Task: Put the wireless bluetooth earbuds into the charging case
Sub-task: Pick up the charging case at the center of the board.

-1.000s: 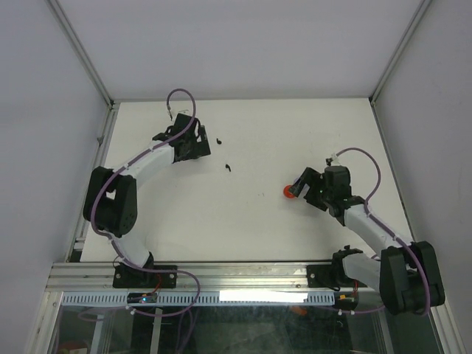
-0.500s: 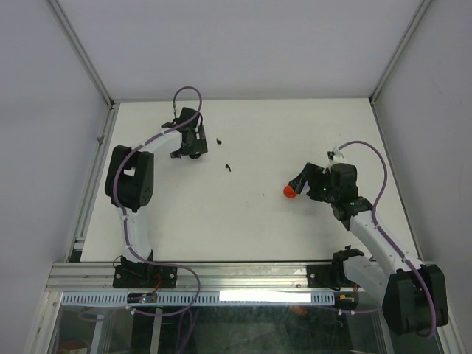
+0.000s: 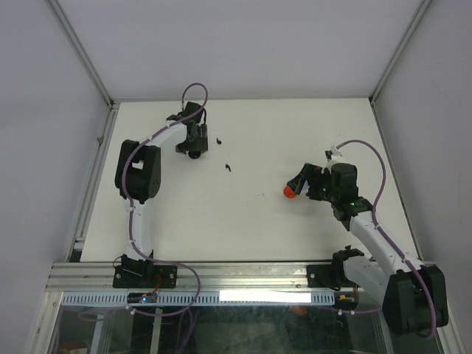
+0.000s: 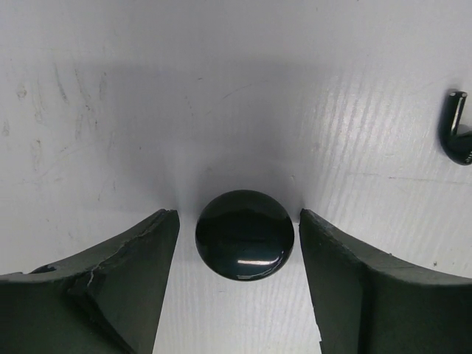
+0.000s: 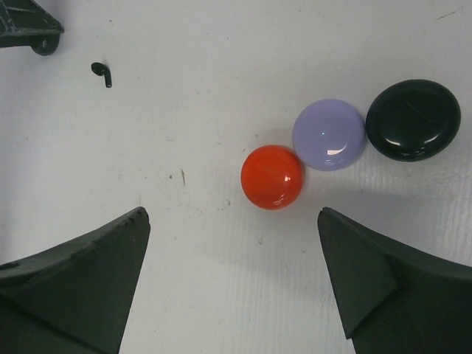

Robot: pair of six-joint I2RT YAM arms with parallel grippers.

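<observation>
Left wrist view: the left fingers (image 4: pixel 122 287) stand half-wide on either side of a glossy black dome-shaped case (image 4: pixel 245 234). A thin strip of bench (image 4: pixel 221 88) shows on each side, so nothing is gripped yet. In the top view this case lies well to the left of the red case (image 3: pixel 289 192) and farther from the arm bases.

The wireless bluetooth earbuds that show are two tiny black hooks on the bare bench, both between the red case and the left fingers. One earbud (image 3: pixel 229 167) is nearer the red case. The other earbud (image 3: pixel 220 140) is just beside the left fingers and shows at the right edge of the left wrist view.

The right fingers (image 5: pixel 74 280) are spread wide and hold nothing, hanging above the red case. A pale purple case (image 5: pixel 329 135) touches the red case on its far right, and a second black case (image 5: pixel 413 119) sits just beyond the purple one.

The buds look very light, hard and slick, likely to skid or flick away under a careless pinch. I would take one across its stem, straight down, with the fingers nearly closed. The domed case looks just as slippery. It is best held low, at its widest girth, and it looks shut, so it probably needs opening first.
</observation>
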